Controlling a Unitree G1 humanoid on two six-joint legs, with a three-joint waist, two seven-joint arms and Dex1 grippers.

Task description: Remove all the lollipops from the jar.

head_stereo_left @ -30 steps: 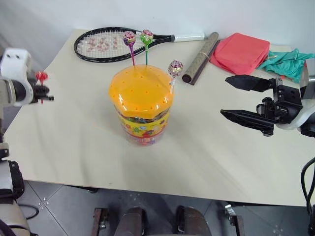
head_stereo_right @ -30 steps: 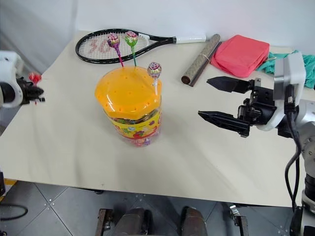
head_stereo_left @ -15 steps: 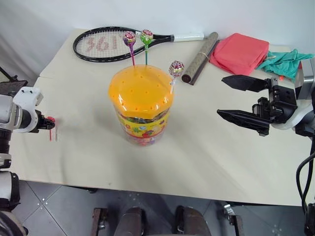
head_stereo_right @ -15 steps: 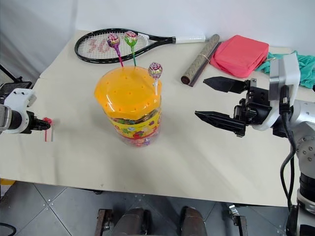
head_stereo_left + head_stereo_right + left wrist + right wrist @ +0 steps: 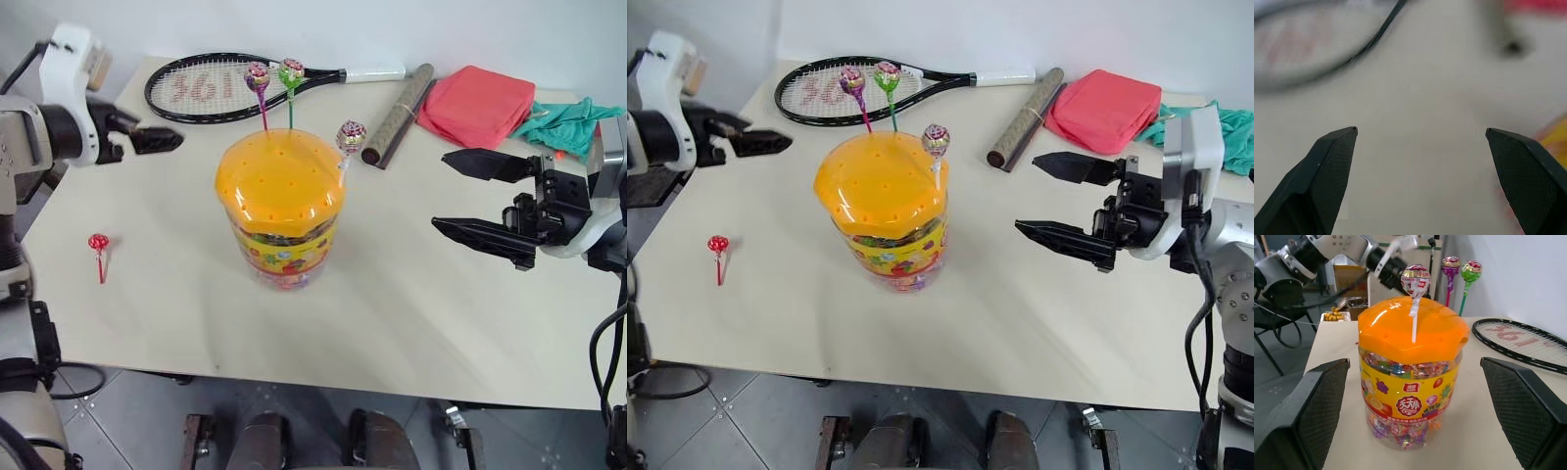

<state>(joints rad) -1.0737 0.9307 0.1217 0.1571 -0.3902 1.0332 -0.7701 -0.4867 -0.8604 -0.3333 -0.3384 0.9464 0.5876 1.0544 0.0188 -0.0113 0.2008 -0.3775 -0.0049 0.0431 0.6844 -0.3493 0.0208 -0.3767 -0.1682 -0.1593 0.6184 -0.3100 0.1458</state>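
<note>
Jar (image 5: 281, 211) is the landmark here, a squat clear tub with a domed orange lid, standing mid-table (image 5: 411, 313). Nearest the table's front edge, well to the jar's left, the red lollipop (image 5: 98, 245) lies flat on the bare top, apart from everything, so it looks already taken out and set aside. To the jar's right the right gripper (image 5: 470, 196) hangs level, aimed at the jar with its jaws spread wide and nothing between them, seemingly waiting its turn. The maroon-patterned lollipop (image 5: 350, 135) stands upright in a lid hole on the jar's right shoulder, the side nearest that gripper. Behind it, at the lid's far rim, the purple-pink lollipop (image 5: 258, 76) and the green lollipop (image 5: 291, 72) stand side by side. Left of the jar and farther back, the left gripper (image 5: 157, 140) points toward the lid, jaws released and empty, probably lining up for another stick. Beyond the jar lies a tennis racket (image 5: 211, 88)
</note>
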